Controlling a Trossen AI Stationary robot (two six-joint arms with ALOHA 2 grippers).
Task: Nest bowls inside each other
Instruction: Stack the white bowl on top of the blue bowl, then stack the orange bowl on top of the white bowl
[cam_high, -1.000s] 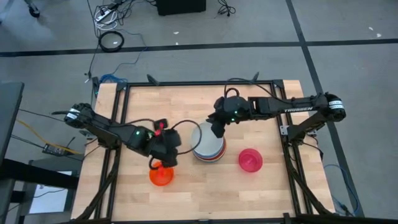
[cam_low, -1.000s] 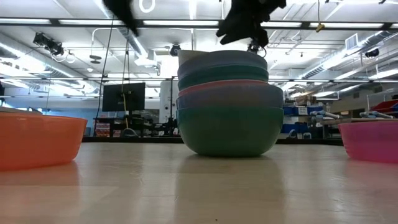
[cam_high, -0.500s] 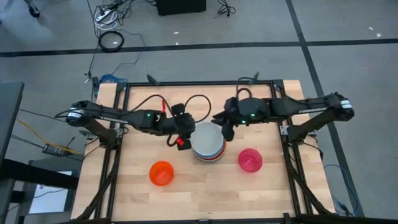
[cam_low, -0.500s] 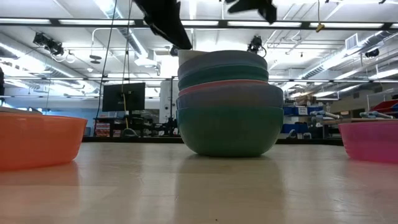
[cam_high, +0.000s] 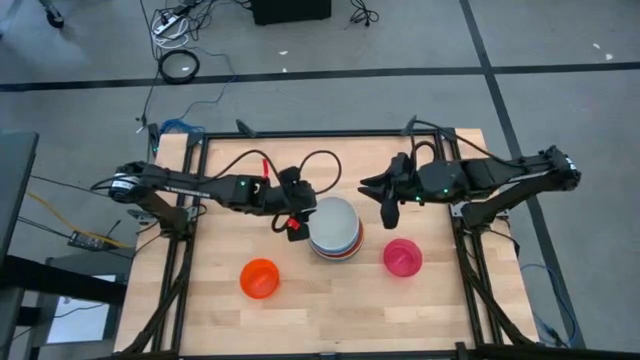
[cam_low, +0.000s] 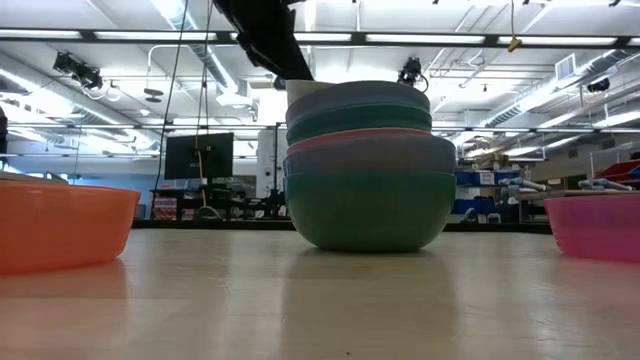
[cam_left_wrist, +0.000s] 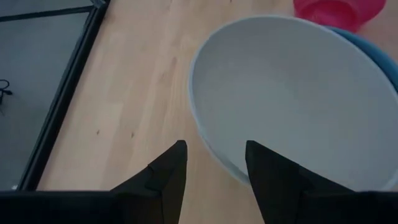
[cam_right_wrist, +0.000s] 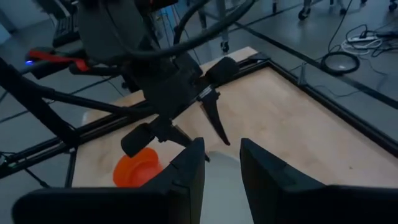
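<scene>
Resting on the wooden table (cam_high: 330, 310), nested bowls (cam_high: 334, 228); both end effectors (cam_high: 291, 224) gape

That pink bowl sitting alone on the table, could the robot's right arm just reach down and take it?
Probably yes. The right gripper hangs empty, fingers apart, high up and off to one side of the magenta bowl. Bare table surrounds the bowl, the stack of bowls stands clear beside it, and the left gripper is on the stack's far side.

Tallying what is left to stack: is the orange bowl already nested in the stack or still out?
Out. The orange bowl sits alone on the table, apart from the stack.
</scene>
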